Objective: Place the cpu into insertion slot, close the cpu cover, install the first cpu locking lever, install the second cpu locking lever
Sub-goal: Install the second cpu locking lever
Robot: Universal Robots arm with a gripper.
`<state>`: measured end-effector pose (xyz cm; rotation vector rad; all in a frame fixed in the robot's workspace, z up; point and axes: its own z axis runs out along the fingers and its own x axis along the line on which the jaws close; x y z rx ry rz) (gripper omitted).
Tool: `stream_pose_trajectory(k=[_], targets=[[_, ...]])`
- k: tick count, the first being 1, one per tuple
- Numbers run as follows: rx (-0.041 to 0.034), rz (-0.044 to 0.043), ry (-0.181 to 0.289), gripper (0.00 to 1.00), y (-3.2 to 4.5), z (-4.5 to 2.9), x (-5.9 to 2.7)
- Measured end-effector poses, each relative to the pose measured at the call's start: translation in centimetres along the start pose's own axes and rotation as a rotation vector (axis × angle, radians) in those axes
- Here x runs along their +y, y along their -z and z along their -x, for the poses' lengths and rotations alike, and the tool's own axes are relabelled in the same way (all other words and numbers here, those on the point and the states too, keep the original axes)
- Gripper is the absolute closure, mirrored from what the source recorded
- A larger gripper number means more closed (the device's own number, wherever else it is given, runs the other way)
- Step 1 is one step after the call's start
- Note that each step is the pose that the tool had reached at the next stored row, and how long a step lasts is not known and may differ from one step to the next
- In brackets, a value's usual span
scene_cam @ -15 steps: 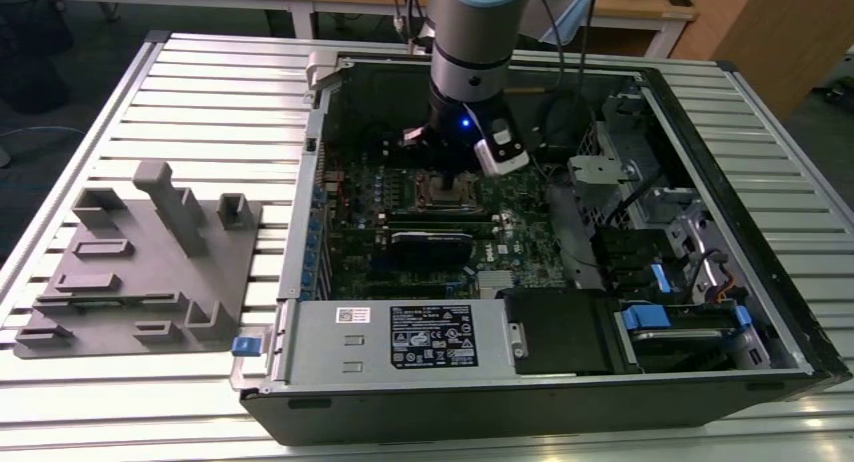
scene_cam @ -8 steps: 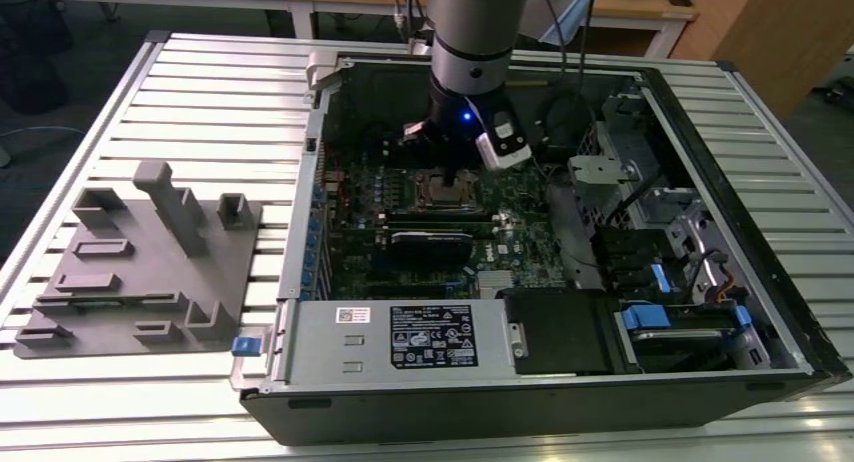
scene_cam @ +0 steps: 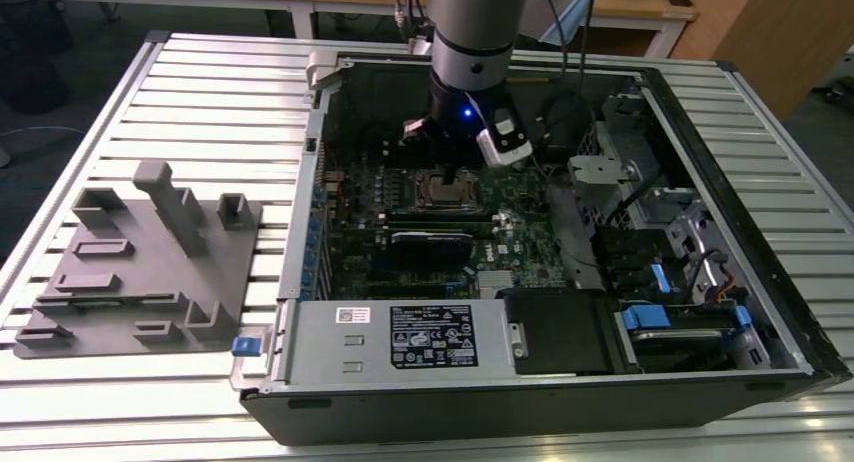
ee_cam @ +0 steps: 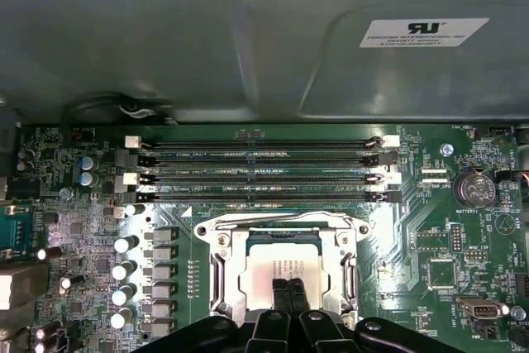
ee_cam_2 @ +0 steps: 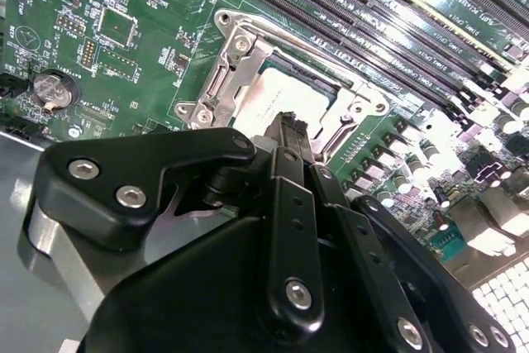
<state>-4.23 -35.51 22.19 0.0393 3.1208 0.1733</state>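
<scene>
Black tool (ee_cam: pixel 288 295), fingertips pressed together, rests on the cpu (ee_cam: pixel 285 269) beside long memory slots (ee_cam: pixel 256 171).

Green circuit board (ee_cam: pixel 430 229), silver-grey cpu (ee_cam: pixel 277 269), black gripper (ee_cam: pixel 288 293)

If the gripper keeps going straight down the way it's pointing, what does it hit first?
Most likely the cpu. In both wrist views the gripper points at the chip's silver top, which sits in the insertion slot with the cpu cover framing it. The remaining gap is unclear; the tips may already touch.
</scene>
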Motion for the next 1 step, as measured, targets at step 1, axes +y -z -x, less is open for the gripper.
stream_pose_trajectory(k=[1], targets=[[0.0,0.0,0.0,0.89,0.01,0.0,0.0]])
